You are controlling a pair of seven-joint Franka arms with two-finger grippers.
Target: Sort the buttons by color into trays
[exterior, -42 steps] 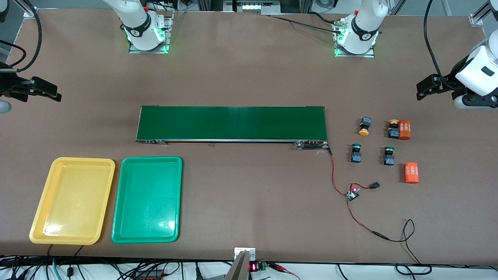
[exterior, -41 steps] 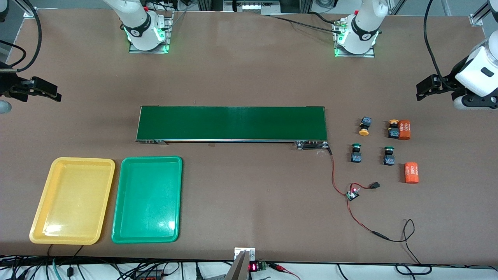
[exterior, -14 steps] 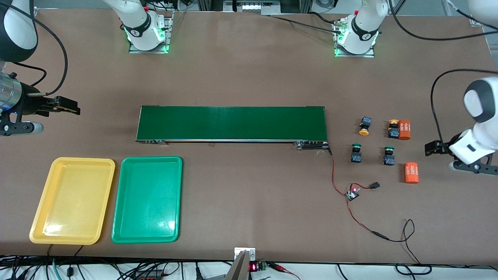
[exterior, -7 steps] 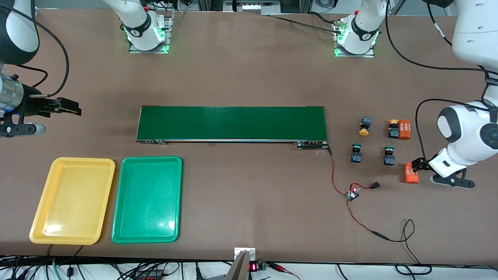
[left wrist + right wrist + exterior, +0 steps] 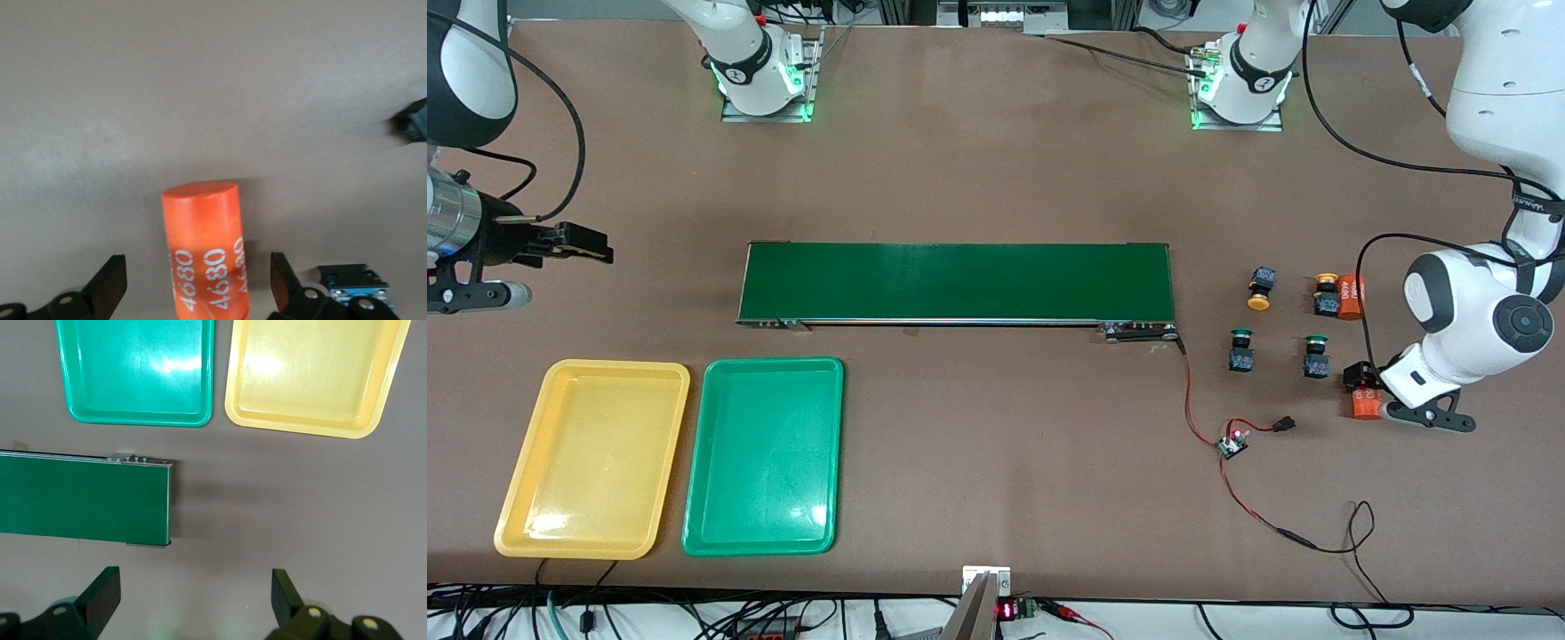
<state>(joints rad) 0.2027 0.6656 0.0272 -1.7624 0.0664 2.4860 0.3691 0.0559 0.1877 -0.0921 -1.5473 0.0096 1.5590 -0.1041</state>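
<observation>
step: first pick not yet made, all four buttons [image 5: 1285,324] on the table off the conveyor belt's [image 5: 956,282] left-arm end, trays [image 5: 671,457] empty | left gripper [image 5: 197,288]: jaws wide, straddling an orange "4680" cylinder [image 5: 205,250], starting to close on it | next: grip the cylinder | right gripper [image 5: 189,601]: jaws wide, waiting above the table off the belt's other end

even, bright overhead light on the table [image 5: 996,178], shadows short and soft. white glare patches on the yellow tray [image 5: 313,373] and green tray [image 5: 140,367] floors in the right wrist view. left wrist view: orange cylinder [image 5: 203,253] casts a faint shadow; dark object at frame edge blurred.
</observation>
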